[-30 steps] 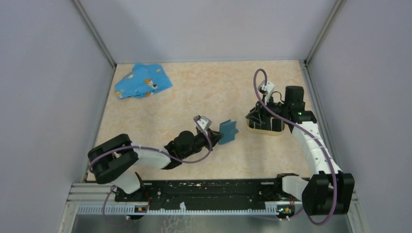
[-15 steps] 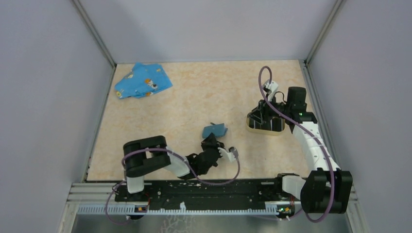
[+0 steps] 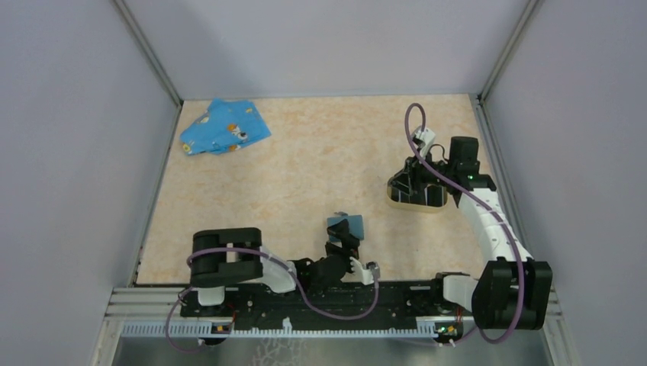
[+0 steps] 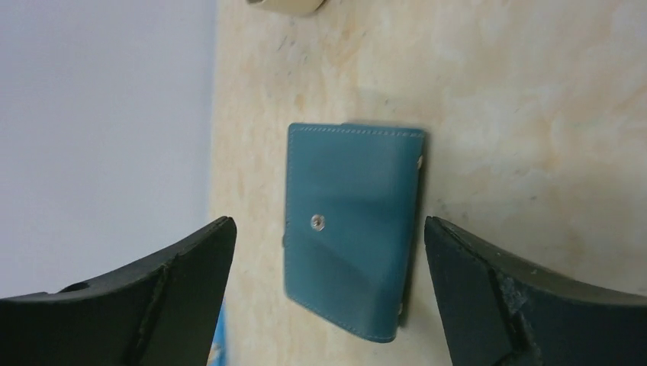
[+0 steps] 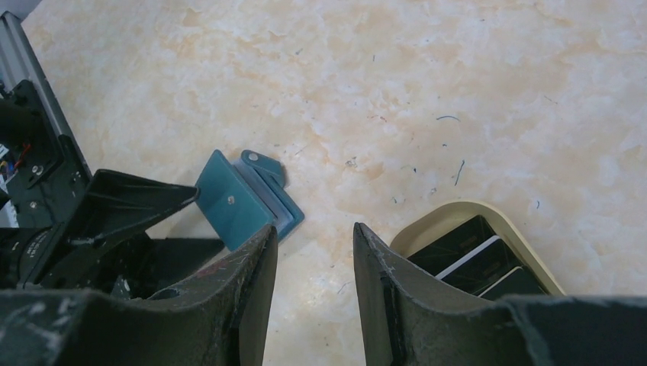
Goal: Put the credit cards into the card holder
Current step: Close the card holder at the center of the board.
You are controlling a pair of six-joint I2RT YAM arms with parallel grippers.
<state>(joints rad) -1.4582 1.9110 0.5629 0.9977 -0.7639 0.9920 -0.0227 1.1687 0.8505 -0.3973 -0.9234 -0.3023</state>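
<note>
The card holder (image 5: 450,207) lies just beside the left claw.

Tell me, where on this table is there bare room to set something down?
The widest bare stretch of table lies between the blue cloth in the far left corner and the beige tray at right. The left middle is free too. Crowded: near centre, where the left hand sits open at the blue case.
</note>
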